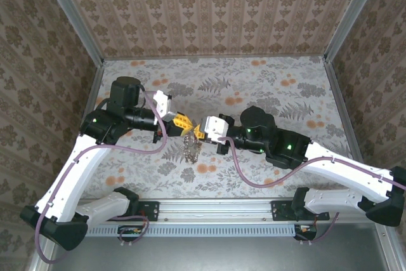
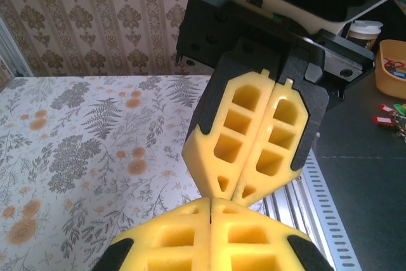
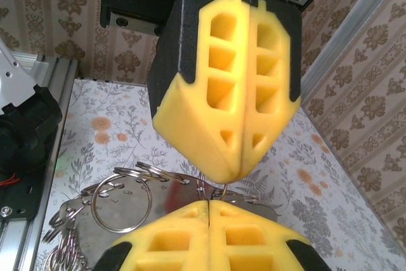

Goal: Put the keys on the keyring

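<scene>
V. shiny smooth metal keyring (image 3: pixel 146 172)

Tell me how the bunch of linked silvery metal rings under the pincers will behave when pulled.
Likely floppy: the bunch of linked silvery metal rings hangs in loose loops. Probably swings and tangles; thin smooth wire may slip.

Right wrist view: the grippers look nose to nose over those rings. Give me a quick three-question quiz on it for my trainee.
1. True or false: the left gripper and the right gripper meet tip to tip.
2. Pick one: the bunch of metal rings is A) hanging just below where the grippers meet, B) lying by the back wall, C) draped over the left arm's base.
3. Fill in: both grippers' jaws are ____.

Key: 1 true; 2 A; 3 shut.
</scene>
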Robot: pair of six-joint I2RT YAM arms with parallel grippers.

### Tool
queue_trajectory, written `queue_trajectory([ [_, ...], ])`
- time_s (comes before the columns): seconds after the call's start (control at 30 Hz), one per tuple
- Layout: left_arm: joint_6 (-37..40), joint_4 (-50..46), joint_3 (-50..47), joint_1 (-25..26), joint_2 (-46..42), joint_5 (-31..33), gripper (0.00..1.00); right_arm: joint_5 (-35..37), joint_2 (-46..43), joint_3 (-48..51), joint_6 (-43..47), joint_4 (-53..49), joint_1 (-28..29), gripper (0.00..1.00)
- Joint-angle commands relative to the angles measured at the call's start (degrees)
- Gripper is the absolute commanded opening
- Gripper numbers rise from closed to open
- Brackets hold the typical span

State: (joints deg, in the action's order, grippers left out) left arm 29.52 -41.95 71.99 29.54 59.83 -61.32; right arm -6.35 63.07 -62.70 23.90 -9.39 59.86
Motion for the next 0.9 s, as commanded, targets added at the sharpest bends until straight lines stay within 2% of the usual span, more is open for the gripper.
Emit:
queue_trajectory([
  [0.0, -1.2, 4.2, 0.5, -0.2, -0.9, -1.9, 0.0, -0.2, -0.7, 1.8, 0.2, 0.5, 1.0, 0.09],
  [0.23, -1.4, 4.4, 0.5, -0.1, -1.1, -1.5, 0.0, 0.2, -1.5, 2.6, -0.3, 1.8, 1.0, 0.16],
  [0.3, -1.4, 4.4, 0.5, -0.2, -1.3, -1.3, 0.0, 0.3, -1.7, 2.7, -0.6, 2.0, 0.9, 0.21],
  [0.57, -1.5, 4.7, 0.5, -0.1, -1.4, -1.2, 0.0, 1.6, -4.8, 3.8, -3.5, 2.9, 0.2, 0.27],
  [0.67, -2.0, 5.2, 0.6, -0.1, -1.6, -1.8, 0.0, 0.1, -7.1, 4.7, -6.0, 4.2, -1.4, 0.28],
  [0.87, -4.9, 9.2, -0.2, 0.4, -2.9, -4.1, 0.0, -7.5, -9.1, 5.9, -10.8, 7.9, -7.2, 0.28],
])
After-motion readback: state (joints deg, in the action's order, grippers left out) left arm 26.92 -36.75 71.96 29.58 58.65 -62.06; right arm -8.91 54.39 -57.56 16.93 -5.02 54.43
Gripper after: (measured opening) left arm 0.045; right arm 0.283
